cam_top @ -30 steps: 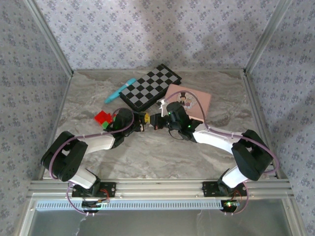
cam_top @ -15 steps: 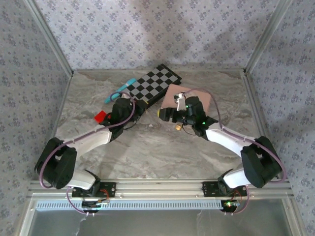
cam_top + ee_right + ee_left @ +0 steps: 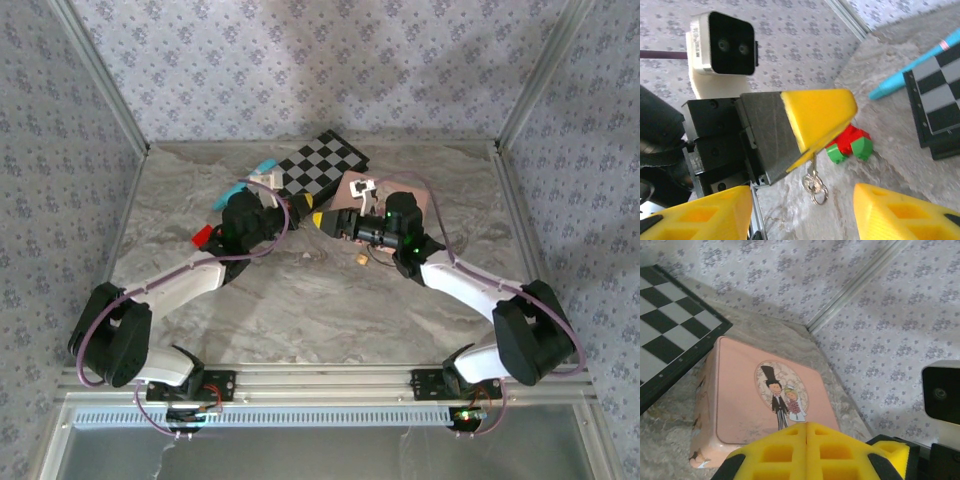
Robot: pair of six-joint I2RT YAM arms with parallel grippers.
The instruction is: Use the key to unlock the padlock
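Nr tin (image 3: pixel 735 390) edge: padlock (image 3: pixel 359 258), open table (image 3: pixel 300 310).

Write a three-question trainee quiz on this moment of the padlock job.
1. True or false: the padlock lies loose on the table.
2. What dangles from the shut left gripper? A key ring; B pen; C red brick.
3. Fill in: the right gripper is ___.
Key: 1 true; 2 A; 3 open.
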